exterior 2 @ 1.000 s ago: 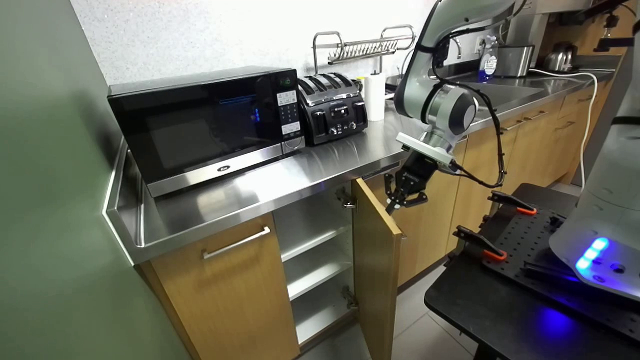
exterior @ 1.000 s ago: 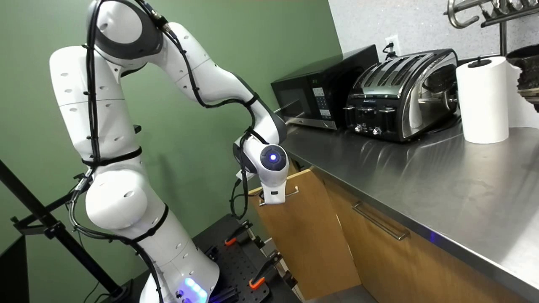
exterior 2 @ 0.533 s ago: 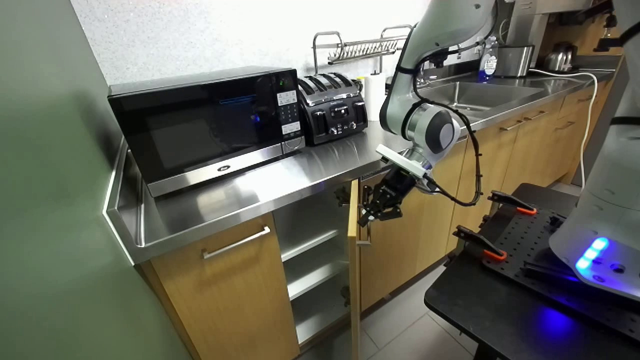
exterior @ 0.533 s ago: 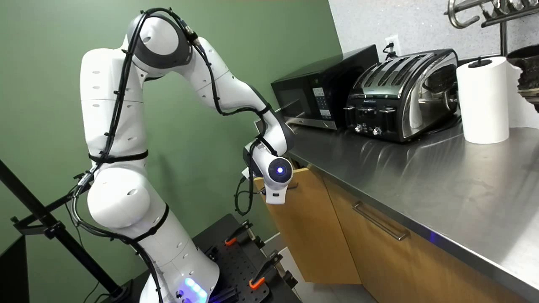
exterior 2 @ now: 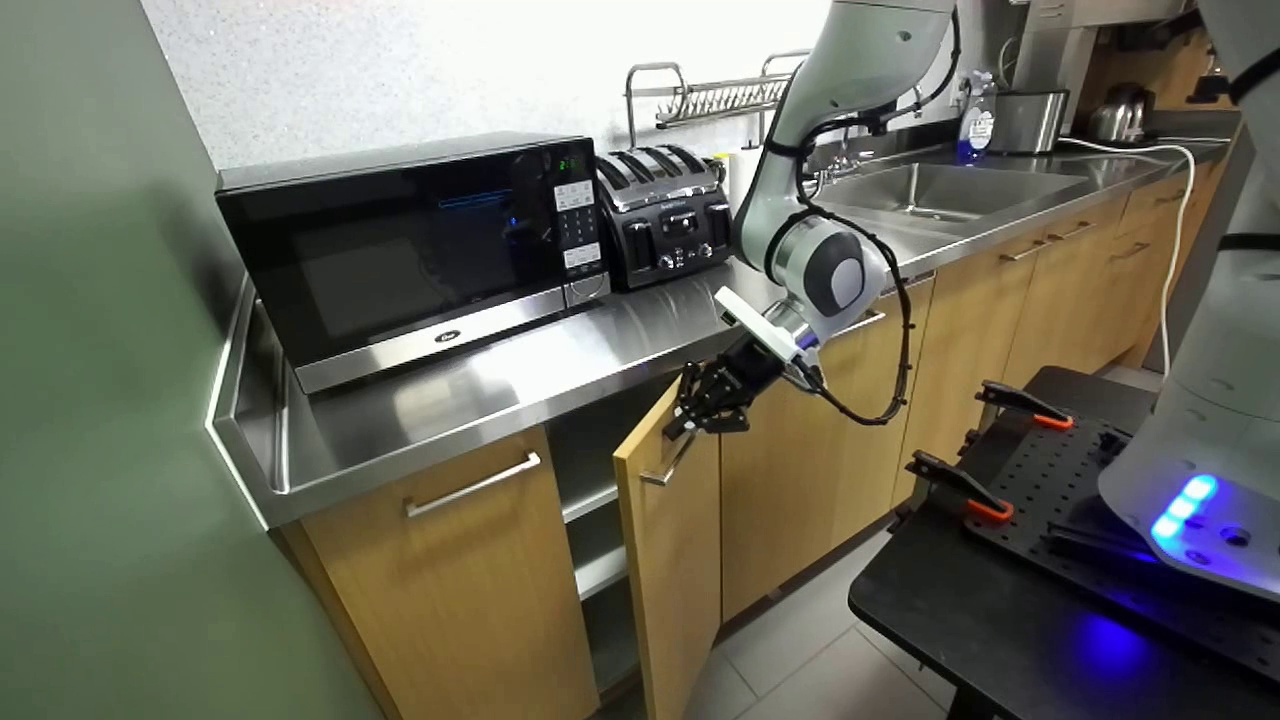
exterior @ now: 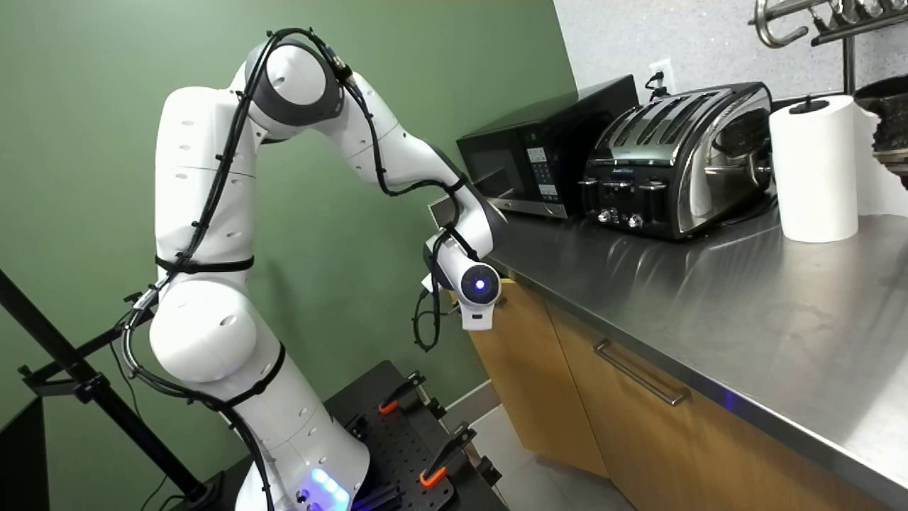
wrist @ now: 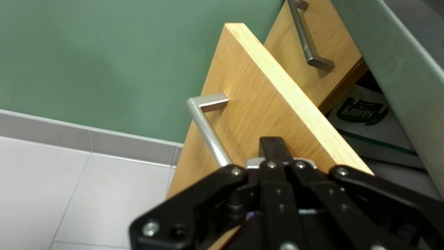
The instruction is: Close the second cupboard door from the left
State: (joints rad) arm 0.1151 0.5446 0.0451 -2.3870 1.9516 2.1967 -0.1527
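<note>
The second cupboard door from the left is a light-brown wood panel (exterior 2: pixel 665 570) standing partly open; it also shows in an exterior view (exterior: pixel 543 397) and the wrist view (wrist: pixel 256 104). Its metal handle (wrist: pixel 210 133) is on the outer face near the top. My gripper (exterior 2: pixel 682 428) is at the door's outer face, close to the top edge and beside the handle. In the wrist view its fingers (wrist: pixel 274 149) are together, on the face between handle and edge, with nothing seen between them. Exact contact is hard to tell. The arm hides the gripper in an exterior view.
The steel counter (exterior 2: pixel 640 345) overhangs the door's top. The leftmost door (exterior 2: pixel 470 590) is shut, with its own handle (exterior 2: pixel 475 485). Shelves (exterior 2: pixel 600 570) show in the gap. A microwave (exterior 2: pixel 400 270) and toaster (exterior 2: pixel 665 215) stand above. The robot's black table (exterior 2: pixel 960 590) is at the right.
The door has swung from wide open toward its frame, narrowing the gap. My gripper has moved with it, toward the microwave side, along the outer face.
</note>
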